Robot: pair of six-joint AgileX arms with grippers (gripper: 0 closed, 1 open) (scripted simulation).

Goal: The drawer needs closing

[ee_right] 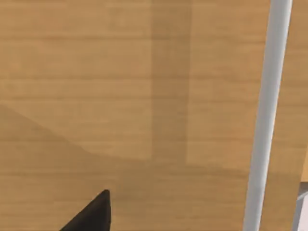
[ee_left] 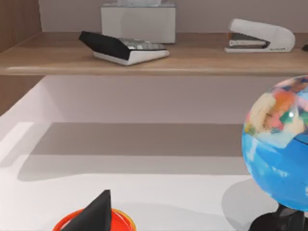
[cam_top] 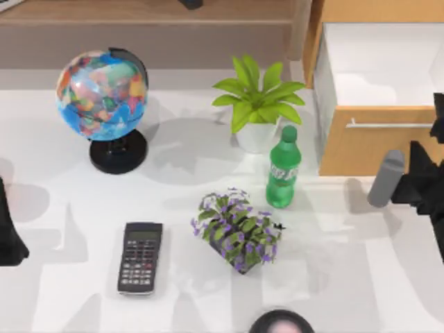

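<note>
The drawer (cam_top: 378,104) stands pulled out at the table's far right, its white inner walls open to the top view and its tan wood front (cam_top: 368,149) facing the table. A thin silver bar handle (cam_top: 388,125) runs across that front. My right claw (cam_top: 430,173) sits at the right edge, just in front of the drawer front and very near it; I cannot tell from here whether it touches the wood. In my right wrist view the wood front (ee_right: 120,96) is close up, with the silver handle (ee_right: 267,120) crossing it and one dark fingertip (ee_right: 94,214) showing against it. Whether this claw is open or closed I cannot tell.

My left claw (cam_top: 8,239) is parked at the table's left edge, well apart from the drawer, and its state too I cannot tell.

On the white table (cam_top: 69,291) stand a globe (cam_top: 104,94), a green potted plant (cam_top: 258,104), a green bottle (cam_top: 282,168) just in front of it, a purple-flowered plant (cam_top: 237,230) and a calculator (cam_top: 140,257). A long wooden shelf (ee_left: 144,60) runs behind, carrying a stapler (ee_left: 260,36).
</note>
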